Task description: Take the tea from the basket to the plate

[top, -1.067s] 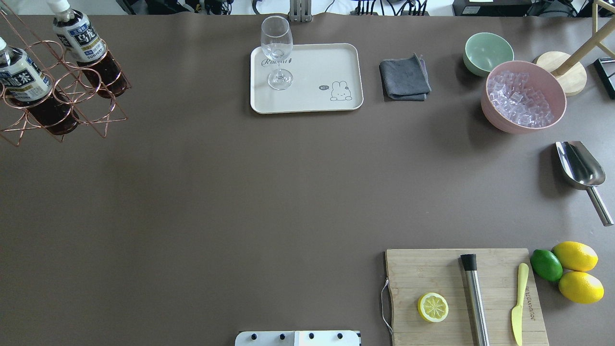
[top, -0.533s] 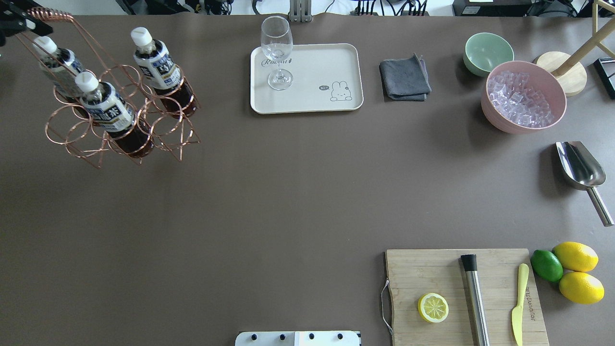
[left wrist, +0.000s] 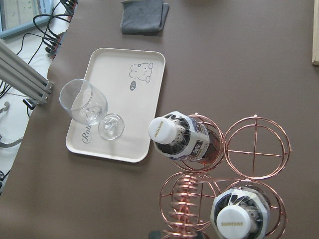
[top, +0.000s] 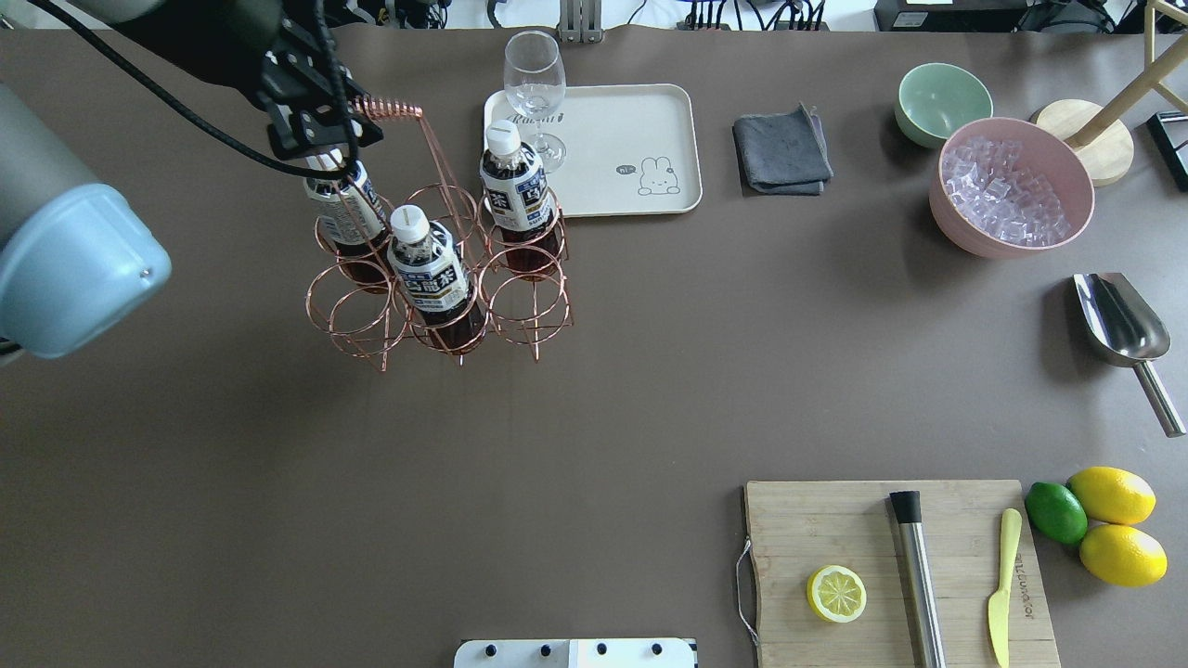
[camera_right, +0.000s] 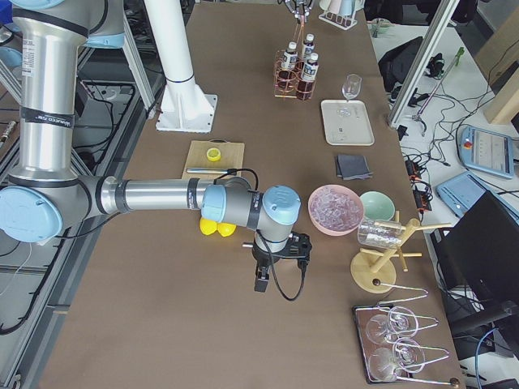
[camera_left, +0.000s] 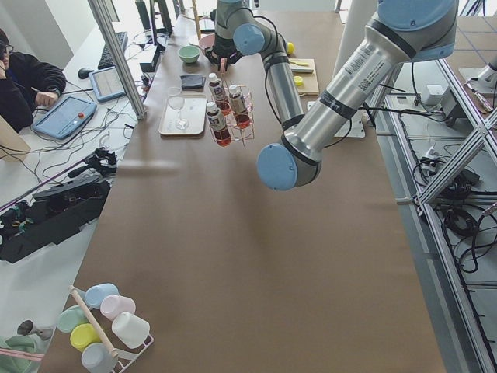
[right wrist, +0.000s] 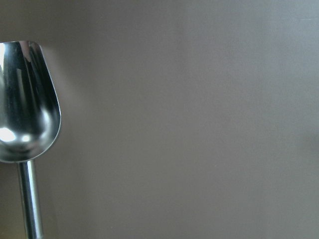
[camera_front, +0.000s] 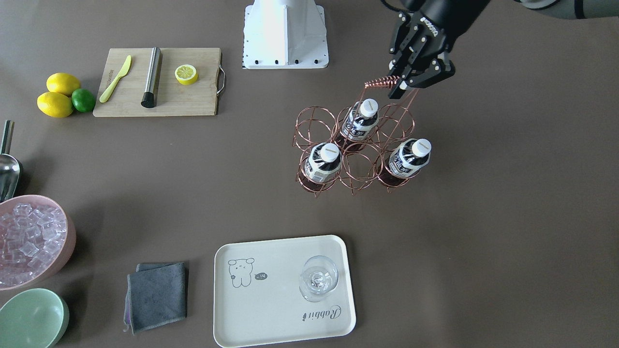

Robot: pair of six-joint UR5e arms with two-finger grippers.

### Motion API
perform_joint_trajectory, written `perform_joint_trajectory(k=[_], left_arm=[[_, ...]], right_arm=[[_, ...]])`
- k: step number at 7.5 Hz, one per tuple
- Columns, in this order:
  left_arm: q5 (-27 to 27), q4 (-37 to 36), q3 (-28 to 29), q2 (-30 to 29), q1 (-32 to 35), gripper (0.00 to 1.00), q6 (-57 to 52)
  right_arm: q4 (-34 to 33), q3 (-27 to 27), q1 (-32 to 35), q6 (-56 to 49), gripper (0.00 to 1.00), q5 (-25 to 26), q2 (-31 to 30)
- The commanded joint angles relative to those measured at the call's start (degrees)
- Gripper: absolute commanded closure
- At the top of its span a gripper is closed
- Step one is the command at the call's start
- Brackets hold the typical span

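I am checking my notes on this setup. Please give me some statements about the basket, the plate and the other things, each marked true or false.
1. The basket holds three tea bottles. True.
2. One tea bottle already stands on the plate. False: the plate carries only the glass.
3. The jaws of the left arm are shut on the basket's handle. True.
4. The lemon slice lies in the green bowl. False: the lemon slice lies on the cutting board.
5. The pink bowl is filled with ice. True.
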State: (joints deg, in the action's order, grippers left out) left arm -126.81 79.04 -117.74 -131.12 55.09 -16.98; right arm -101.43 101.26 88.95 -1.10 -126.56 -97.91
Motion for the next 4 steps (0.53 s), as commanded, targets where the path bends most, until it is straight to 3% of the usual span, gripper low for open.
perform_joint_trajectory(k=[1, 4], left_arm=[[5.17, 2.77, 3.73, -6.50, -8.84, 1.00, 5.47], [5.26, 3.83, 8.21, -9.93, -11.22, 1.00, 5.81]], right_arm=[[0.00, -0.01, 0.00, -0.05, 0.00, 0.00, 0.00], [0.00, -0.01, 0.00, 0.04, 0.00, 0.09, -0.17]])
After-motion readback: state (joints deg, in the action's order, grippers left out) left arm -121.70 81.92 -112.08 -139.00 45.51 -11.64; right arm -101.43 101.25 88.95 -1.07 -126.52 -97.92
